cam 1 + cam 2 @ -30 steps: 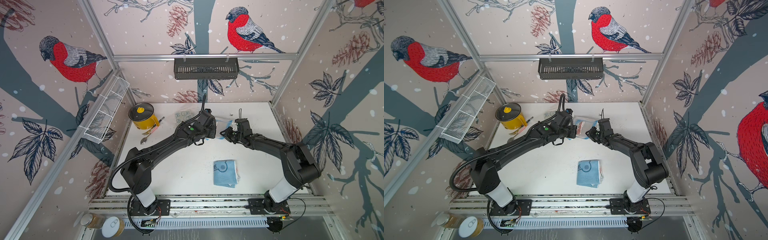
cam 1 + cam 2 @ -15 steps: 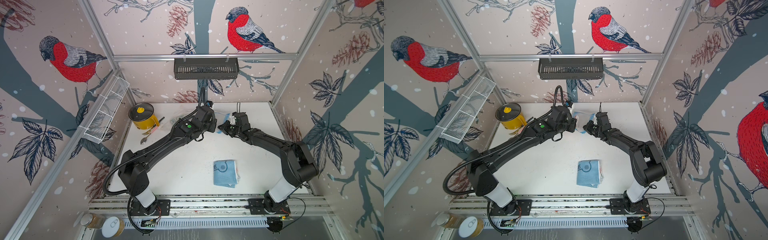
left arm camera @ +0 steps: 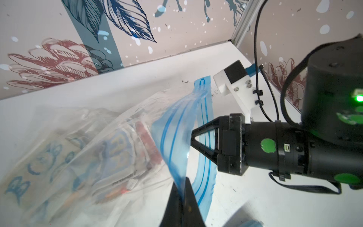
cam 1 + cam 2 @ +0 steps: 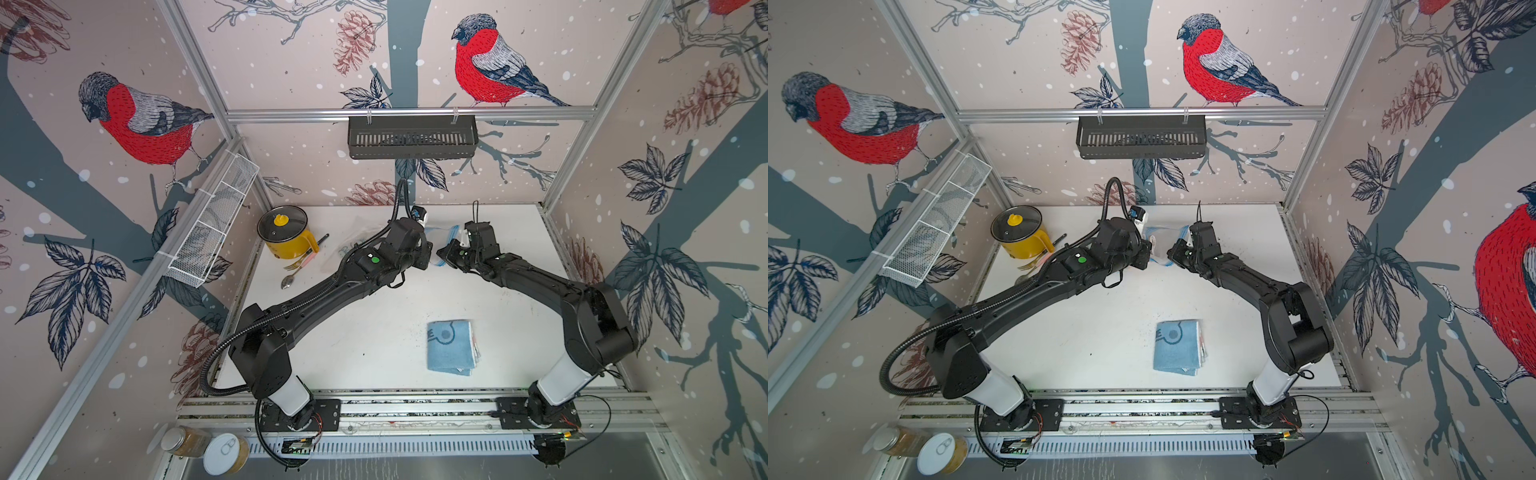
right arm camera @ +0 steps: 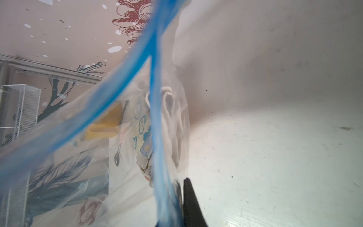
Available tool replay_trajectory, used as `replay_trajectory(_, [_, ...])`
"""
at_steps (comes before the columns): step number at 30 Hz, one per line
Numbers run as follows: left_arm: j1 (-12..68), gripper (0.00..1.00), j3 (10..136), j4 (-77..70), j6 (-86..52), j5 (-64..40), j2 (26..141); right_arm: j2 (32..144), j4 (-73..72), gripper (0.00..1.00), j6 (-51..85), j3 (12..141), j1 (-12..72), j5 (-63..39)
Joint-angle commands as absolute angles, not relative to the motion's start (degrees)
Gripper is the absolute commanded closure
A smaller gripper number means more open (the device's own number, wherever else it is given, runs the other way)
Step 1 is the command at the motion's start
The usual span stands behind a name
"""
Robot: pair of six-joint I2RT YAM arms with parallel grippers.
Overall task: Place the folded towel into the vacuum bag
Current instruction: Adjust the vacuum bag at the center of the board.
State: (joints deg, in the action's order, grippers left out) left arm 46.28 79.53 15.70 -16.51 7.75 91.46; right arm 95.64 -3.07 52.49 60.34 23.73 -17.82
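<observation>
Left wrist: left gripper [image 3: 182, 198], right gripper [image 3: 193, 138] each pinch crinkly clear vacuum bag [image 3: 88, 137] by blue zip strip [image 3: 172, 127]; folded towel [image 4: 451, 347] squarish, soft.

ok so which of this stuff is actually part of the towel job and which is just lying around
Job: vacuum bag, folded towel, left gripper and right gripper, both pinching the bag's blue zip strip.
Lying about: yellow pot, spoon, fork, wire basket, black rack, jar.

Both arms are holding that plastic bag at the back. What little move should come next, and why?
Probably raise the pinched edge a little to gape the mouth wider. Both sets of jaws pinch the vacuum bag by its blue zip strip, while the folded towel lies untouched, well away from it.
</observation>
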Motion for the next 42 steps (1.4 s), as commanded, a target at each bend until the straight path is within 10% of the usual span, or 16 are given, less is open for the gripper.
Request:
replay_trajectory(1, [47.9,1.0,77.3,15.7,-19.5,1.8,91.0,95.3,-3.1,0.89,51.9,59.5,23.5,-15.6])
replay_trajectory(42, [49.5,1.0,80.7,15.1,-10.2,1.5,93.5,80.5,-2.6,0.99,50.2,50.4,21.1,-6.2])
